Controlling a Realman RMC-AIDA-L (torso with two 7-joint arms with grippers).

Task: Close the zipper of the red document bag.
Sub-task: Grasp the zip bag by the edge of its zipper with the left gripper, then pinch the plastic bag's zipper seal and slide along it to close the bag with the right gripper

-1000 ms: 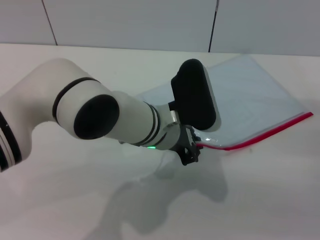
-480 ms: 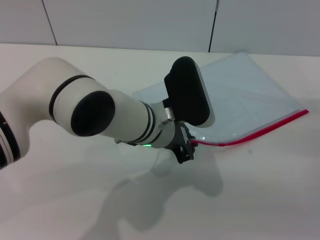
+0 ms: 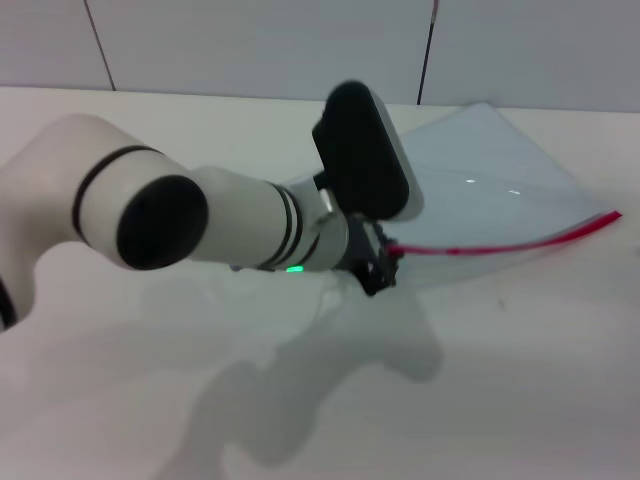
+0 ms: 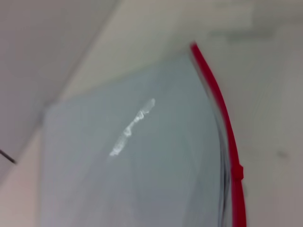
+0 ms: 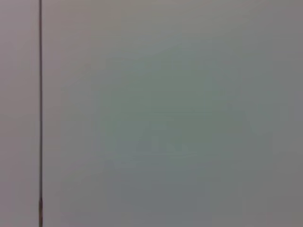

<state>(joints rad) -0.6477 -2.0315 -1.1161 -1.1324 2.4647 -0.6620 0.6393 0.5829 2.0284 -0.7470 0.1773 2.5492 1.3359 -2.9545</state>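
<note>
My white table (image 3: 520,400) spreading wide below me, soft grey shadows pooling on it, pale panelled wall (image 3: 260,45) behind, thin dark seams between my wall's panels

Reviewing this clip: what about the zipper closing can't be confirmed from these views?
- Left gripper grip: head view, fingers too small and partly behind the wrist.
- Zipper open or closed: too thin in head view, blurred in left wrist view.
- Red-edged document bag near end: hidden by the left arm.
- Right gripper: unseen; its wrist view shows only wall.
</note>
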